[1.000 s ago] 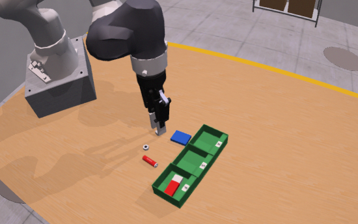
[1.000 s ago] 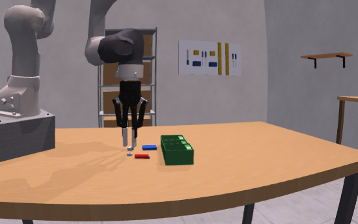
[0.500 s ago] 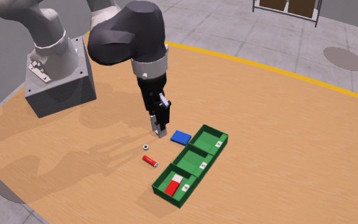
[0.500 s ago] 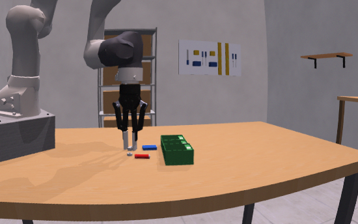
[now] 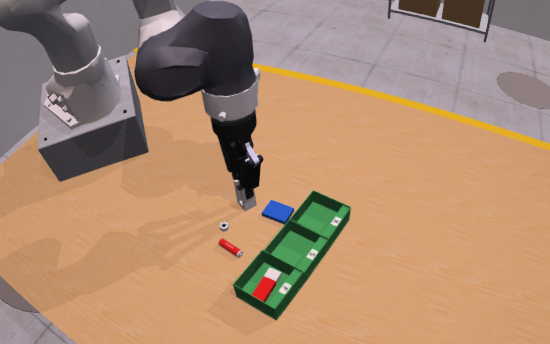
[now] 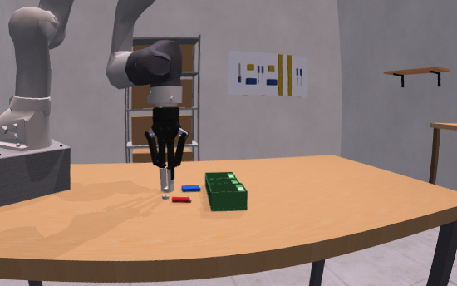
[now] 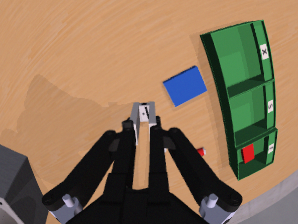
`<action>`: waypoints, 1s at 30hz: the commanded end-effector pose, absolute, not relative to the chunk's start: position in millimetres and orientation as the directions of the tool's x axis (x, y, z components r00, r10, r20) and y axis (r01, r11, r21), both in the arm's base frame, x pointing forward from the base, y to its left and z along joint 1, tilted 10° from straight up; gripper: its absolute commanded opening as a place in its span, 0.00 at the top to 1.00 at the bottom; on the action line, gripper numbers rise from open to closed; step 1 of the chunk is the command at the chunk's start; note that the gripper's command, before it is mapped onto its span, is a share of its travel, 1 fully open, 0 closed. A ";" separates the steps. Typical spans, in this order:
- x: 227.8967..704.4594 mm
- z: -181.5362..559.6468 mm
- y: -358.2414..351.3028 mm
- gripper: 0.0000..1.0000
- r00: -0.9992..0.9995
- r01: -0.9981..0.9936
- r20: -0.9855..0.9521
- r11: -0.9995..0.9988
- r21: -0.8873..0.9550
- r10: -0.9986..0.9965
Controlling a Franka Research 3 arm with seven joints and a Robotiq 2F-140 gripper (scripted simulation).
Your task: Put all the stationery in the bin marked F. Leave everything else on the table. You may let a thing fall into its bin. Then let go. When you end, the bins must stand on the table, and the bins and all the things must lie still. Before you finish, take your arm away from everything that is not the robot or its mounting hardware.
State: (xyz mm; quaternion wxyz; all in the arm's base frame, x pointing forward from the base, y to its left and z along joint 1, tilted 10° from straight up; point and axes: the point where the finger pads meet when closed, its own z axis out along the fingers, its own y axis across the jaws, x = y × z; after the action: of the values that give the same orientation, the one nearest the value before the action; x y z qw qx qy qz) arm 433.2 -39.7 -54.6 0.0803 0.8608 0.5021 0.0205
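My gripper (image 5: 246,201) stands upright with its fingertips at the table top, just left of the flat blue pad (image 5: 277,210). The fingers are narrow and closed on a small grey-white block (image 7: 143,113), which shows between the tips in the wrist view; it rests at table level. The gripper also shows in the exterior view (image 6: 166,183). A green tray of three bins (image 5: 295,252) lies to the right. Its labels show dark marks in the wrist view. A red and white eraser (image 5: 266,284) lies in the nearest bin.
A small metal nut (image 5: 224,226) and a red battery (image 5: 230,247) lie on the table in front of the gripper, left of the bins. The robot's grey base block (image 5: 90,130) stands at the far left.
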 end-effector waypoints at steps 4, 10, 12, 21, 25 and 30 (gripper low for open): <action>434.0 -54.8 -38.1 0.94 0.505 0.855 -0.039 -0.493 0.162 0.862; 434.0 -54.8 -38.1 0.94 0.505 0.855 -0.039 -0.493 0.162 0.862; 434.0 -54.8 -38.1 0.94 0.505 0.855 -0.039 -0.493 0.162 0.862; 434.0 -54.8 -38.1 0.94 0.505 0.855 -0.039 -0.493 0.162 0.862; 434.0 -54.8 -38.1 0.94 0.505 0.855 -0.039 -0.493 0.162 0.862; 432.7 -45.0 -37.0 0.94 0.505 0.855 -0.039 -0.493 0.162 0.862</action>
State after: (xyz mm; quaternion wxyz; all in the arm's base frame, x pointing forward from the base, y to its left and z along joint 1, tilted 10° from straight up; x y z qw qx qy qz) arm 433.3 -37.2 -51.2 0.0804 0.8638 0.4968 0.0242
